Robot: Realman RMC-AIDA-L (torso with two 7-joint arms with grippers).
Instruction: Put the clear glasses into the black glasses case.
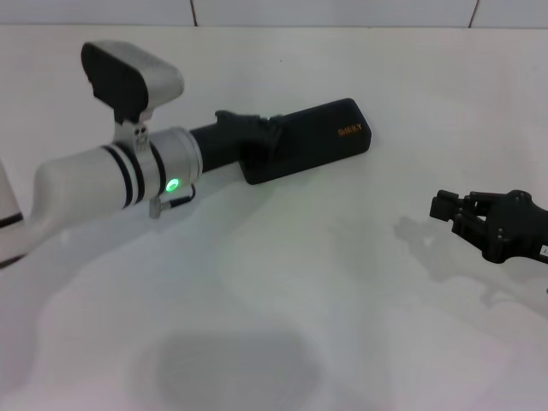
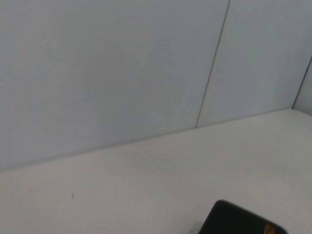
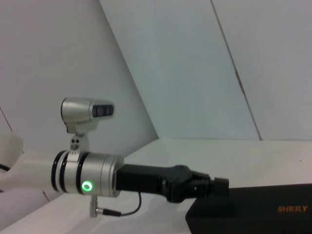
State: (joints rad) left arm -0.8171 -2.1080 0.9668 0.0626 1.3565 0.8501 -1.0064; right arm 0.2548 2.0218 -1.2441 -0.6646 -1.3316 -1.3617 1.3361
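Case closed on the white table (image 1: pixel 342 282), lid down: that is how the head view shows the black glasses case (image 1: pixel 321 139), lying aslant with its orange-gold lettering at the end farthest from the left gripper (image 1: pixel 265 137). The left arm reaches across from the robot's left, and its gripper sits at the case's near end, over the lid, touching or nearly so. Its jaws are nearly pressed together, though here black fingers merge with the black lid. The right gripper (image 1: pixel 445 208) hovers low over the table well apart from the case, on the robot's right; its dark fingers point toward the case, and whether they are parted cannot be told. The clear glasses show nowhere in this view.

Left wrist view: only a rounded corner of the case (image 2: pixel 239 220) with a speck of orange lettering, the bare table (image 2: pixel 146 185) beyond it and the pale wall (image 2: pixel 122 68) behind. The gripper's own fingers do not appear.

Right wrist view: the left gripper (image 3: pixel 217 187) seen side-on, its tip meeting the end of the case (image 3: pixel 253 212) just above the lid. The lid lies flat and shut ahead of the jaws, lettering on its far part. The jaws are nearly pressed together.
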